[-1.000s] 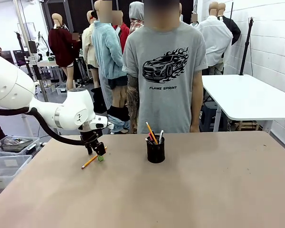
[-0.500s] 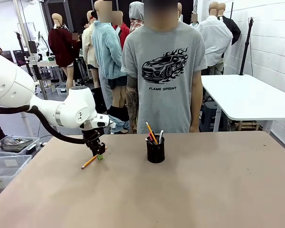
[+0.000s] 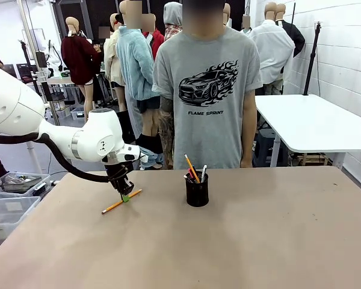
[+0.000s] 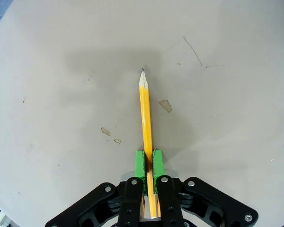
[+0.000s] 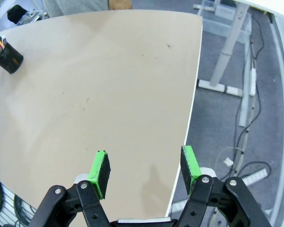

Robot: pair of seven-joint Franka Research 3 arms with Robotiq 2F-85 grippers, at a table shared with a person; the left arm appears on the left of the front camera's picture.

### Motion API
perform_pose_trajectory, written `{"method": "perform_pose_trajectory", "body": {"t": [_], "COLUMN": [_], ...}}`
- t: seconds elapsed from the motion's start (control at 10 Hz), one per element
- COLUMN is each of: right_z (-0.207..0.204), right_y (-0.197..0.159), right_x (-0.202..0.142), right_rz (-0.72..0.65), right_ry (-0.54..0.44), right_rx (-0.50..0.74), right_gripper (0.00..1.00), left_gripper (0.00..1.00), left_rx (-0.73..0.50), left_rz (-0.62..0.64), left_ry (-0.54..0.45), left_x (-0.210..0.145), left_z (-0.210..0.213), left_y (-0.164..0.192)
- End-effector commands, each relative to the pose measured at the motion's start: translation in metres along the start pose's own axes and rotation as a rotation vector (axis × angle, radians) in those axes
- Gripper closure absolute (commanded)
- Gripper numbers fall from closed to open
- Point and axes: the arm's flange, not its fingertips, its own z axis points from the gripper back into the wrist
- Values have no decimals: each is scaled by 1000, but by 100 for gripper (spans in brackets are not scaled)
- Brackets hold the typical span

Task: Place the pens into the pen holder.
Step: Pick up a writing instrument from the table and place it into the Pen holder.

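A yellow-orange pencil (image 3: pixel 121 201) is pinched between the green pads of my left gripper (image 3: pixel 126 197), which is shut on it just above the tabletop at the left. In the left wrist view the pencil (image 4: pixel 146 118) runs straight out from between the closed pads (image 4: pixel 139 164), its sharpened tip pointing away. The black pen holder (image 3: pixel 197 189) stands at the table's middle with several pens (image 3: pixel 192 168) sticking out of it. It also sits small at the top left of the right wrist view as the pen holder (image 5: pixel 8 57). My right gripper (image 5: pixel 146 171) is open over the table's edge, holding nothing.
A person in a grey T-shirt (image 3: pixel 210 90) stands at the far side of the brown table (image 3: pixel 228 241), hands down. Plastic bins (image 3: pixel 6 205) sit off the table's left. A white table (image 3: pixel 313 123) stands at the back right. Cables lie on the floor (image 5: pixel 241 118) past the table edge.
My left gripper has shut on the pencil. The pencil has turned a little, its far end swinging right. The person and pen holder have stayed still.
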Motion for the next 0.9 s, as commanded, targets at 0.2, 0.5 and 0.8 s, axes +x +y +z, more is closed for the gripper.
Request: {"method": "perform_pose_trajectory", "body": {"t": [0.2,0.5,0.8], "right_z": [0,0,0], "right_y": [-1,-1,-1], "right_x": [0,0,0], "right_rz": [11,11,11], "right_ry": [4,4,4], "right_rx": [7,7,7], "right_gripper": [25,25,25], "left_gripper": [100,100,100], "left_rx": [-153,-320,-473], "left_rz": [-76,-209,-298], "left_ry": [-321,-693,-918], "left_x": [-36,-44,-45], "left_z": [61,93,107], "left_y": [23,30,29]}}
